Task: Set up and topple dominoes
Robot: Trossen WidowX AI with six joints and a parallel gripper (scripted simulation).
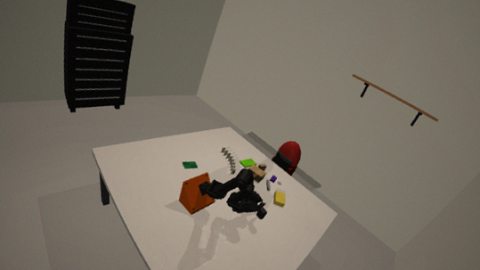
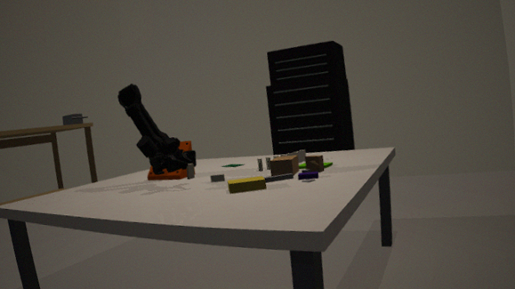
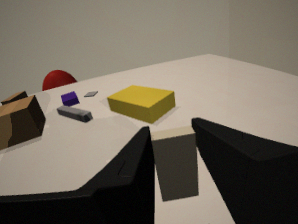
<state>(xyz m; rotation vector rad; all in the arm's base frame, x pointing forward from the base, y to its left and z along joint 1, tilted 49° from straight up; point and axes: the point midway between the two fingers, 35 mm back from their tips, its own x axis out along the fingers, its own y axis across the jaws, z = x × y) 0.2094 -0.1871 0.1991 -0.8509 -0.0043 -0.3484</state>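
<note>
My gripper (image 3: 170,129) (image 1: 262,213) (image 2: 187,169) is shut on a grey domino (image 3: 176,165) (image 2: 190,171) and holds it upright, low over the white table (image 1: 144,183) (image 2: 216,211), near the arm's orange base (image 1: 195,191) (image 2: 168,173). The row of standing grey dominoes (image 1: 228,159) (image 2: 263,164) curves across the far part of the table, apart from my gripper. Another grey domino (image 2: 217,177) lies flat between the base and the yellow block.
A yellow block (image 1: 280,199) (image 2: 246,184) (image 3: 141,102), a dark grey bar (image 1: 268,185) (image 3: 75,113), a purple block (image 1: 273,178) (image 3: 69,99), brown boxes (image 1: 258,172) (image 2: 284,165) (image 3: 20,119) and green tiles (image 1: 248,162) (image 1: 190,164) lie around. A red object (image 1: 288,155) stands behind the table.
</note>
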